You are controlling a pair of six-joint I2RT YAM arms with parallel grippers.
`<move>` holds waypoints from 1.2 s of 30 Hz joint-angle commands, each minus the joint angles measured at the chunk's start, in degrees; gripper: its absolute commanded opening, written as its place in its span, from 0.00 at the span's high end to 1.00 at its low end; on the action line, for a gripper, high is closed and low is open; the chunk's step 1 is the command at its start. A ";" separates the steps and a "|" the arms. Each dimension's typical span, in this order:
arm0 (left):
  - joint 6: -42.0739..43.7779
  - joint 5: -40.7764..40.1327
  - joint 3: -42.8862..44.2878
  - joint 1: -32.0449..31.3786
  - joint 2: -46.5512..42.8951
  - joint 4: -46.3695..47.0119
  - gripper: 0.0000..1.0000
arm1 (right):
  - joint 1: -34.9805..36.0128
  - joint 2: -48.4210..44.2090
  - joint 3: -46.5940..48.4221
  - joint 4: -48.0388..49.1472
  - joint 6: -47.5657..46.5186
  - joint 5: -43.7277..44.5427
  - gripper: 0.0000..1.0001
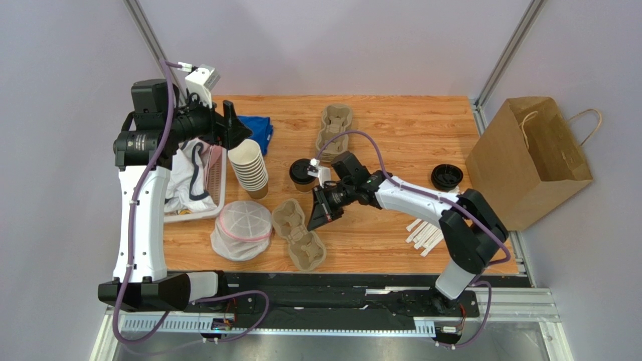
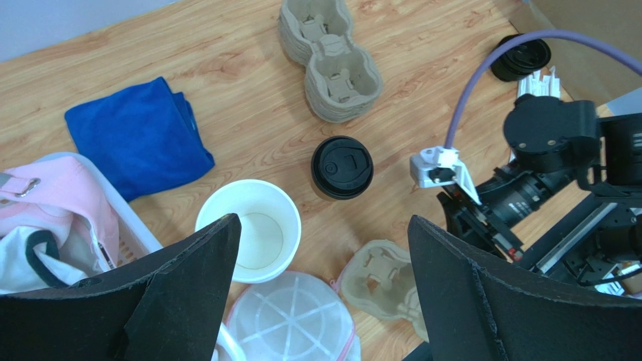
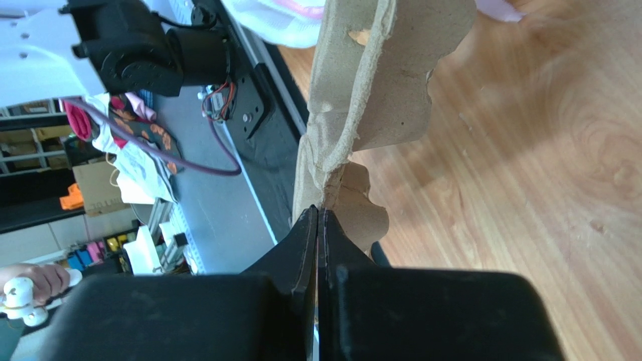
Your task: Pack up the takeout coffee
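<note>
Viewing overhead, takeout coffee (image 1: 304,173): I see it upright on the worktop (image 1: 407,128), mid-table, just behind the right hand (image 1: 319,211) and well to the right of the raised left hand (image 1: 239,128). The right arm is nearer.
Overhead, right hand: pinching the edge of a single cup carrier (image 1: 300,235), so it is occupied.
Overhead, surroundings: the cup stack (image 1: 249,167) is just left of the takeout coffee, the paper bag (image 1: 527,154) is far right, and the loose lid (image 1: 447,177) lies between them.
Left wrist, left hand (image 2: 324,301): fingers spread wide, holding nothing. The takeout coffee (image 2: 341,167) lies ahead and below, axis vertical, lid towards me.
Left wrist, obstacles: I judge the cup stack (image 2: 249,229) crowds the left finger's descent.
Right wrist, right hand (image 3: 318,218): fingers closed on the cup carrier (image 3: 362,98) rim. The takeout coffee is not in view.
</note>
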 commanded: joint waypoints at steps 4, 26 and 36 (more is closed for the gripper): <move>2.21 -0.95 -0.57 -0.09 -2.79 0.58 0.09 | 0.11 6.33 2.80 9.73 6.97 -1.69 0.99; 4.05 4.06 -7.25 0.00 -9.11 1.37 0.07 | -36.72 -9.14 51.19 -61.18 -44.61 13.61 0.00; 4.05 3.44 -7.43 -0.09 -11.40 1.90 0.07 | -80.08 -10.88 71.72 -69.20 -52.96 17.55 0.00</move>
